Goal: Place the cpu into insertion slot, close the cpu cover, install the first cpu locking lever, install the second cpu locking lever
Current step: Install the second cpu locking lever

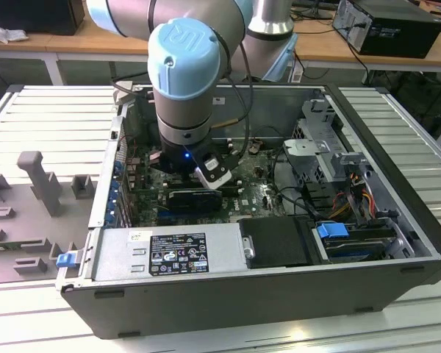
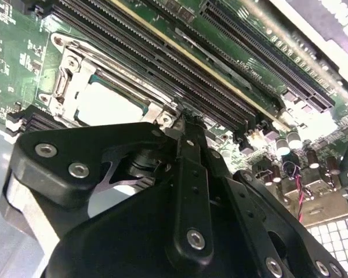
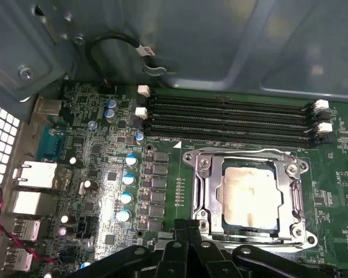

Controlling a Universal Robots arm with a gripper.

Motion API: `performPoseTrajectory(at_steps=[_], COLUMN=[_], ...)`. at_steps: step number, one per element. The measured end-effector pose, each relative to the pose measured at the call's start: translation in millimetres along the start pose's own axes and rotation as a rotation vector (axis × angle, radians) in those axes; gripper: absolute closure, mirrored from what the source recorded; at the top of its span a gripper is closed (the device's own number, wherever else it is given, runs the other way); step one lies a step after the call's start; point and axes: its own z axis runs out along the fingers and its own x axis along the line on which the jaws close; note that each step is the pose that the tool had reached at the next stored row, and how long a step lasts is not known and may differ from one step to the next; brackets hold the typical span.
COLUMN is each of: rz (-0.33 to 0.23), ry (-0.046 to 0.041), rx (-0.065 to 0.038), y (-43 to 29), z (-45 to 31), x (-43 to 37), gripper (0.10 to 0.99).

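Chip: the cpu (image 3: 250, 198) lies flat in the insertion slot (image 3: 204, 200), with the cpu cover (image 3: 294, 200) shut down around it.
Fingers: the gripper (image 3: 181, 229) has its fingers pressed together, holding nothing, tips at the slot's edge.
Relation: the chip sits just beyond the fingertips, beside the long memory slots (image 3: 226, 119).
Arm: it reaches down into the computer case (image 1: 228, 294) on the worktop (image 1: 51, 147).

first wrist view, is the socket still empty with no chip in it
No, the chip already sits in the socket with the metal cover framing it.
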Motion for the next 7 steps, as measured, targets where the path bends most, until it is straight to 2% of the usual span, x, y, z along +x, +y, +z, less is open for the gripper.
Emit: performPoseTrajectory(at_steps=[2,3,6,7], rz=[0.0,0.0,0.0,0.0], ry=[0.0001,0.0,0.0002,0.0001], rx=[0.0,0.0,0.001,0.001], y=[0.6,1.8,8.1,8.8], z=[-1.8,-5.2,-23.9,-26.2], x=[0.1,0.0,-0.5,-0.6], gripper=[0.98,0.98,0.98,0.98])
